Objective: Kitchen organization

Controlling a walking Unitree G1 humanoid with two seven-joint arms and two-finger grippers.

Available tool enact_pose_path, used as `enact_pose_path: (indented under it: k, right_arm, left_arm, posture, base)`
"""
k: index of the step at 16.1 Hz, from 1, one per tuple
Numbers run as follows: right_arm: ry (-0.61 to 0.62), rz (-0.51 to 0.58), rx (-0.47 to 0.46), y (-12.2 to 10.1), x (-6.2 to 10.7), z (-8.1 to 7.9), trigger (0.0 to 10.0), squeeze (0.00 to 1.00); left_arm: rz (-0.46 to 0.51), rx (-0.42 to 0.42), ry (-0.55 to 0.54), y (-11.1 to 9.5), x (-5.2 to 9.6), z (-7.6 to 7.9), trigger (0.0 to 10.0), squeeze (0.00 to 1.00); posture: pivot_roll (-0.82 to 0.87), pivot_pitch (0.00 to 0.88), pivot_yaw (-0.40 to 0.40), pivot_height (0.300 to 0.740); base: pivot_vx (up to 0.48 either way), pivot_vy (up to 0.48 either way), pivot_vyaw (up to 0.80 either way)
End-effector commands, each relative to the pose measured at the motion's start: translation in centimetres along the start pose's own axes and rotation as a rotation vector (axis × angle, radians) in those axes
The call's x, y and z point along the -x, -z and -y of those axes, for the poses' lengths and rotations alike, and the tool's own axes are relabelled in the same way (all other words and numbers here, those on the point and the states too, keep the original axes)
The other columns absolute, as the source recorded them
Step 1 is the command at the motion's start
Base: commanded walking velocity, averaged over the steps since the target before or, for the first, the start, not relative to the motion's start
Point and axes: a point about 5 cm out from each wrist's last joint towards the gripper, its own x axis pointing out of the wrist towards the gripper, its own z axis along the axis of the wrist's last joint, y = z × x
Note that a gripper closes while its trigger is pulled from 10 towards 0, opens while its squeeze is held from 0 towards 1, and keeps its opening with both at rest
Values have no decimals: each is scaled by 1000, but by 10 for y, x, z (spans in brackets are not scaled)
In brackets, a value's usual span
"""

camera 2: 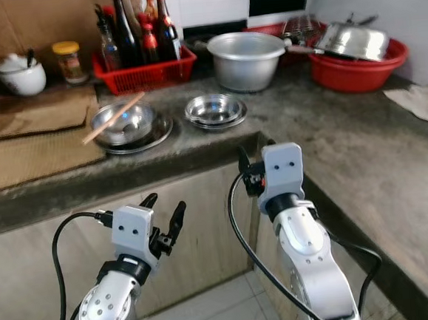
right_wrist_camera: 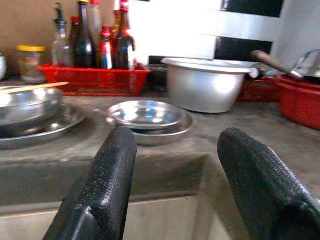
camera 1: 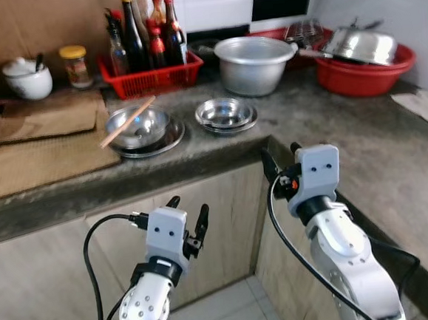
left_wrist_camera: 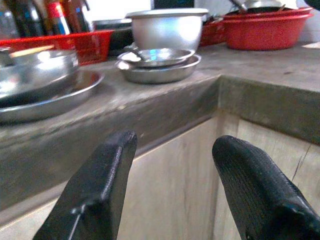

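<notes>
- So, left gripper sits low in the lower left of the head view, in front of the cabinet door under the counter edge, fingers spread apart and holding nothing.
- Right gripper is up higher, center-right of the frame, right at the inner corner of the L-shaped stone counter; its fingers are parted too, nothing between them.
- Closest dishes: a small stack of shiny steel plates mid-frame, a shallow dish nested on top.
- Just left of those, a steel bowl sits on a wider steel plate, with a wooden chopstick lying tilted across its rim.
- Behind, a big dull aluminium pot, and a red basket full of dark sauce bottles in the upper middle.
- Upper right: red basin with a steel lid resting in it.
- Upper left: white ceramic jar and a yellow-lidded glass jar, with cardboard sheets lying flat in front.
</notes>
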Motion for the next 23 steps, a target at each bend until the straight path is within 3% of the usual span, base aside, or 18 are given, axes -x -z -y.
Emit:
enact_pose_path:
  k: [1,5,7,11,16,23]
  right_arm:
    - [41,2,-5,0,1,10,10000,0]
    - [1,-12,4,4,1,8,10000,0]
    - [-98,-21,36,8,5,-2,10000,0]
    - [-121,-40,42,11,4,-5,10000,0]
    - [-299,-82,73,20,9,-9,10000,0]
    - [-379,-26,143,12,-3,-10,10000,0]
  left_arm:
    - [7,16,21,-1,-1,7,10000,0]
    - [6,19,23,-1,0,7,10000,0]
    - [4,20,26,-1,0,8,10000,0]
    - [-7,36,24,1,1,7,10000,0]
    - [-19,48,29,3,4,12,10000,0]
    - [-29,46,30,5,8,13,10000,0]
  posture:
    - [92,0,-61,740]
    - [91,0,-59,740]
    - [91,0,-59,740]
    - [93,0,-59,740]
    - [92,0,-64,740]
    - [90,5,-64,740]
  base:
    - [375,0,0]
    - [373,0,0]
    - [375,0,-281]
    - [359,0,59]
    - [0,0,0]
    - [0,0,0]
